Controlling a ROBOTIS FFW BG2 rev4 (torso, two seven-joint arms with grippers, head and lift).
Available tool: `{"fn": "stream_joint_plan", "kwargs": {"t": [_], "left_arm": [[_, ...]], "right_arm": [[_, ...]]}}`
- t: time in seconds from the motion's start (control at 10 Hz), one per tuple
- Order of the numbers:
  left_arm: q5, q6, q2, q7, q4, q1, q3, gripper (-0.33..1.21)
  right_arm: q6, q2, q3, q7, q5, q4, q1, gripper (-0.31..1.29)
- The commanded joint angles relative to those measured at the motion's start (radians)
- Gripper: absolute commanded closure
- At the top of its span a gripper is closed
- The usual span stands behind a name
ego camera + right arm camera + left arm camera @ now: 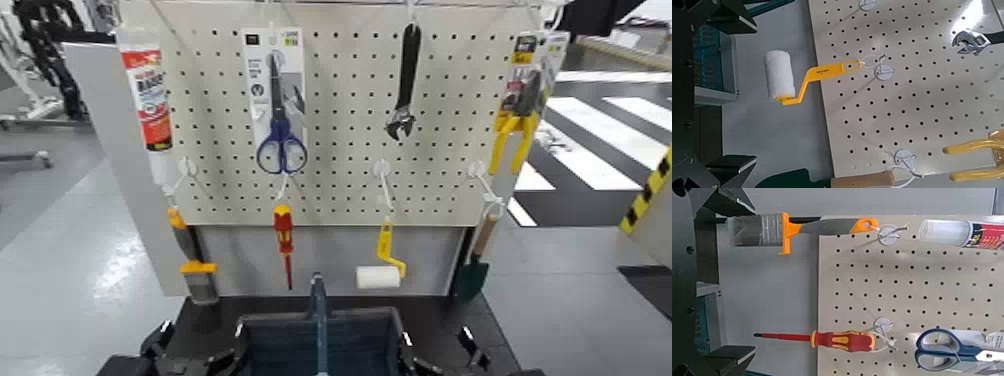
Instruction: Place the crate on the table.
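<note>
The dark navy crate (345,348) with its upright blue-grey centre handle bar (318,315) sits low at the bottom centre of the head view, over the black table (435,312). I cannot tell whether it rests on the tabletop. My left gripper (162,342) is just outside its left end and my right gripper (472,347) just outside its right end. In the left wrist view the gripper (742,278) has its fingers (727,200) spread wide, with the crate's edge (707,313) beside them. The right wrist view shows the same for the right gripper (746,90) and the crate (711,59).
A cream pegboard (340,150) stands right behind the table, hung with scissors (280,145), a wrench (404,85), a red screwdriver (284,235), a yellow paint roller (380,272), a paintbrush (195,270), pliers (518,125) and a sealant tube (150,95). Grey floor lies on both sides.
</note>
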Motion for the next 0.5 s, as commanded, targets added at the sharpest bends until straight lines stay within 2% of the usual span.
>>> {"fn": "stream_joint_plan", "kwargs": {"t": [0.1,0.5], "left_arm": [[-0.002,-0.019,0.002,0.013,0.01,-0.004,-0.009,0.07],[0.001,-0.022,0.002,0.018,0.013,-0.004,-0.009,0.07]], "right_arm": [[0.003,-0.002,0.0,0.002,0.0,0.001,-0.001,0.14],[0.003,-0.002,0.0,0.002,0.0,0.001,-0.001,0.14]]}}
